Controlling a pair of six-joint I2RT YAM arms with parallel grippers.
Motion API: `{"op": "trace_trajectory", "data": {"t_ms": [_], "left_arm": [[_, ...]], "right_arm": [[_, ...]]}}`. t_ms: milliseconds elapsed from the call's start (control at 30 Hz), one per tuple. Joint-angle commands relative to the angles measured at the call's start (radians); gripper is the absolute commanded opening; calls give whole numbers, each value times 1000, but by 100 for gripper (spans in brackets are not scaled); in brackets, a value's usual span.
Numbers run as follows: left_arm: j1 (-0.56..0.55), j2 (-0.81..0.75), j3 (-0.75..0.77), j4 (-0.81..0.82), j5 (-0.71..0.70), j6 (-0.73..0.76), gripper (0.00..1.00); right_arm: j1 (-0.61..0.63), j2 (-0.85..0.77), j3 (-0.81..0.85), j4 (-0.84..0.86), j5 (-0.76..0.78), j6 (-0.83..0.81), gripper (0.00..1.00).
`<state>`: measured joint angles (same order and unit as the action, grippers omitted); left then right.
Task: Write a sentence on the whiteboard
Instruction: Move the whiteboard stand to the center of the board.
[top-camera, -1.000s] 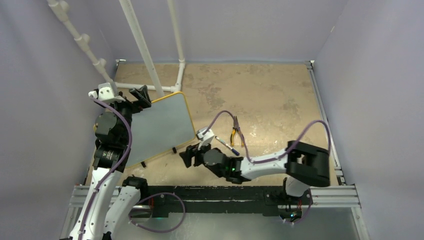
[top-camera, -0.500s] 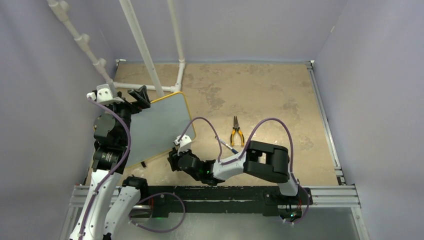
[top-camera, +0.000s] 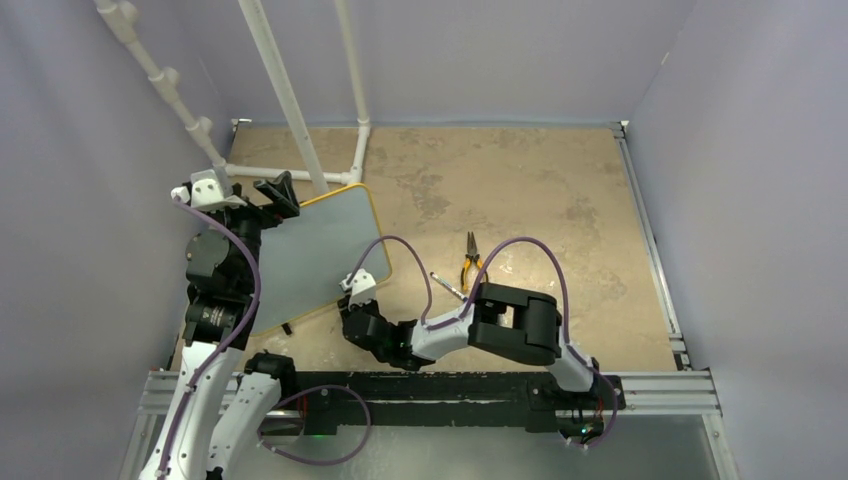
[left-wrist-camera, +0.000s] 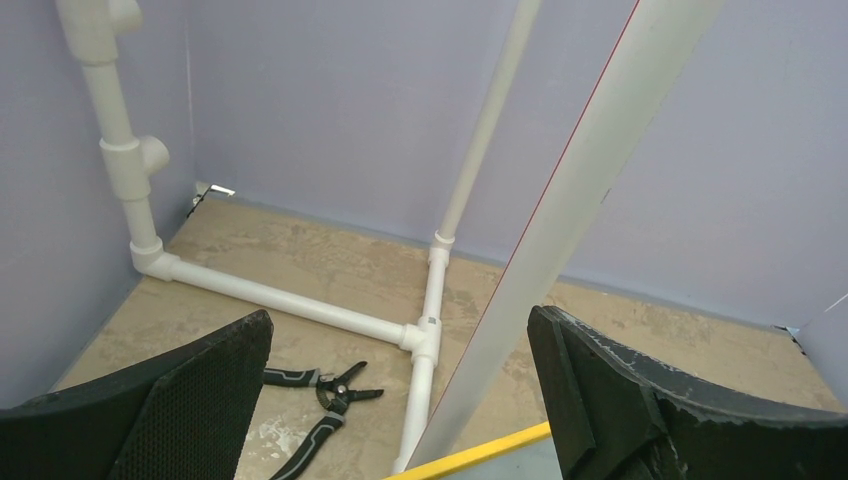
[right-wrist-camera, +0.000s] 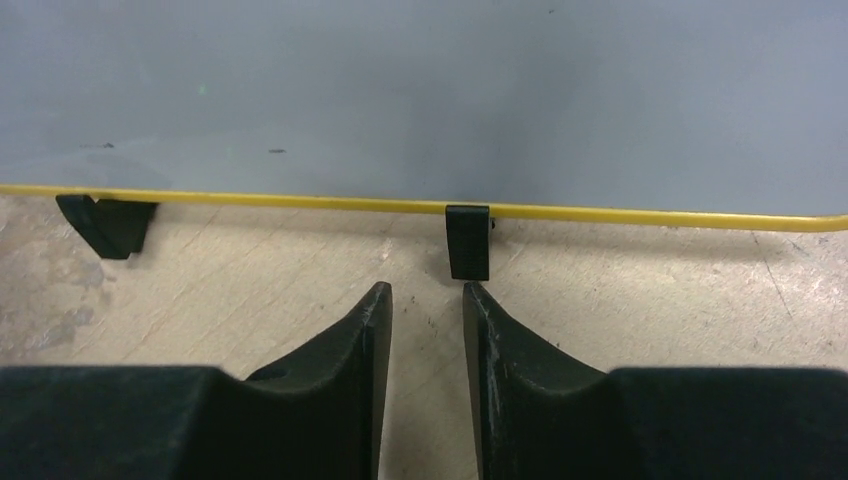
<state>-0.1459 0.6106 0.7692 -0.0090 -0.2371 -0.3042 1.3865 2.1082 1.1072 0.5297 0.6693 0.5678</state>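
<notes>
Right arm reaches from its base at lower right of the top view across to lower centre. Right pincer (right-wrist-camera: 424, 300) sits low over the desk (top-camera: 560, 190); its two fingers stand a narrow gap apart with nothing between them, only bare desk showing in the gap. Just beyond the tips, in the wrist view, is a small black foot (right-wrist-camera: 468, 242) under the yellow lower edge of the whiteboard (right-wrist-camera: 420, 90); not touching. A second black foot (right-wrist-camera: 105, 222) shows at left of that frame. The whiteboard fills the upper half of the wrist view and lies left of centre in the top view, face plain pale grey. Right of the board, centre of the top view: a thin pen-like stick (top-camera: 447, 287), and just beyond it yellow-handled pliers (top-camera: 470, 262), apart from the board. Left pincer (left-wrist-camera: 398, 320) is at the board's far-left corner, fingers spread wide, holding nothing. Past it, a black hand tool (left-wrist-camera: 320, 398) lies on the desk beside the white pipe frame (left-wrist-camera: 290, 300), which stands before the purple wall (left-wrist-camera: 330, 110).
</notes>
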Motion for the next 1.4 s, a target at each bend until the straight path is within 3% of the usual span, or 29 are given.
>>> {"op": "trace_trajectory", "data": {"t_ms": [0, 67, 267, 567, 767, 867, 1033, 1200, 1367], "left_arm": [[6, -6, -4, 21, -5, 0, 99], [6, -7, -4, 21, -4, 0, 99], [5, -7, 2, 13, 11, 4, 99], [5, 97, 168, -103, 215, -97, 99], [5, 135, 233, -180, 295, -88, 99], [5, 123, 235, -216, 173, -53, 99], [5, 77, 135, -132, -42, 18, 99], [5, 41, 79, -85, -58, 39, 99], [5, 44, 68, -82, -30, 34, 99]], "right_arm": [[-2, 34, 40, -39, 69, 23, 33], [-1, 41, 42, -39, 76, 23, 29], [-14, 16, -8, -59, 111, 60, 0], [-78, -120, -217, -16, 138, 112, 0], [-93, -190, -347, 213, 33, -6, 0], [-81, -205, -349, 259, -33, -42, 7], [-49, -185, -279, 273, -73, -77, 35], [-45, -117, -187, 216, -56, -53, 50], [-45, -43, -86, 167, -46, -52, 54]]}}
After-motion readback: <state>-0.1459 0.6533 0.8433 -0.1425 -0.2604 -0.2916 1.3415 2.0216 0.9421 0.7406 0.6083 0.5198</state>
